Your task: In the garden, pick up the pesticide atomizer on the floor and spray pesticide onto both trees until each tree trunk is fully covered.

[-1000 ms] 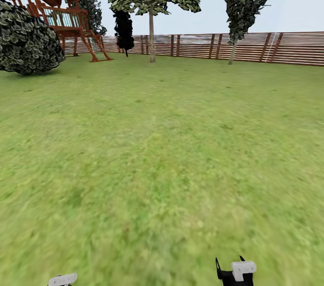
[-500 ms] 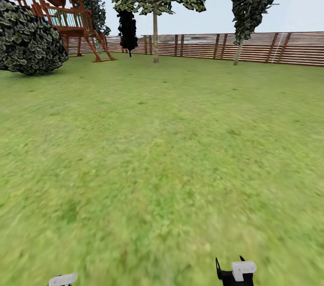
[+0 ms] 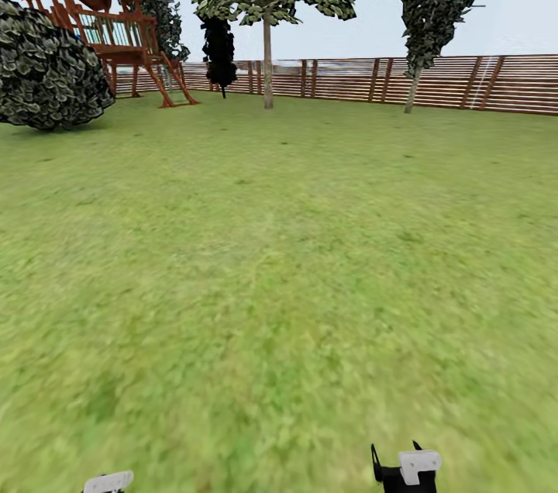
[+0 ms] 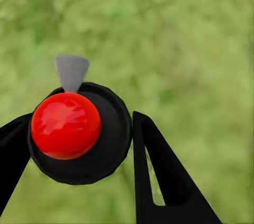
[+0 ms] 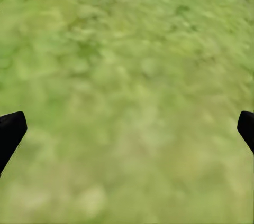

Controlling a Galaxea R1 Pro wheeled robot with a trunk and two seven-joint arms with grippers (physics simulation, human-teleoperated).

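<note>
In the left wrist view my left gripper (image 4: 79,156) is shut on the pesticide atomizer (image 4: 66,124), a round black body with a glossy red knob and a grey nozzle, held over grass. My right gripper (image 5: 127,129) is open, its black fingertips wide apart above bare lawn; it also shows low in the head view (image 3: 397,458). Far across the garden stand two trees by the fence: one with a straight beige tree trunk (image 3: 267,67) at centre, another with a thinner trunk (image 3: 411,91) to the right. Both are far from the grippers.
A wide green lawn (image 3: 279,245) stretches ahead to a brown slatted fence (image 3: 465,82). A red-brown wooden play tower (image 3: 101,28) and a large round bush (image 3: 46,70) stand at the far left. A near-black narrow conifer (image 3: 219,51) stands by the fence.
The whole head view has shifted a little: trees, fence and play tower sit slightly further right, so the camera has moved. Both grippers keep their places in the picture.
</note>
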